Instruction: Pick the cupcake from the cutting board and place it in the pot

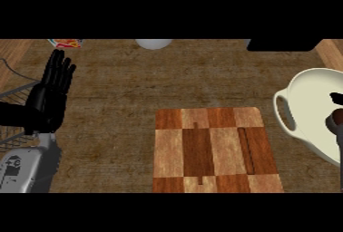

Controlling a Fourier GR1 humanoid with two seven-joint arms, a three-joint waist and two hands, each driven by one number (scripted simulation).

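Two hands: left one [52, 86] rests at left edge, fingers straight, upright
right hand [335, 121]: barely visible over pot [309, 97] – fingers' state unclear
cupcake: possibly in pot, can't confirm
cutting board [213, 149]: bare, mid-desk [120, 127]

Bare checkered cutting board [214, 149] beside cream pot [311, 108].

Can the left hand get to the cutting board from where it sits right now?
Probably yes. The left hand rests open, fingers up, at the view's left edge, and only bare counter lies between it and the cutting board. The board's top shows nothing on it.
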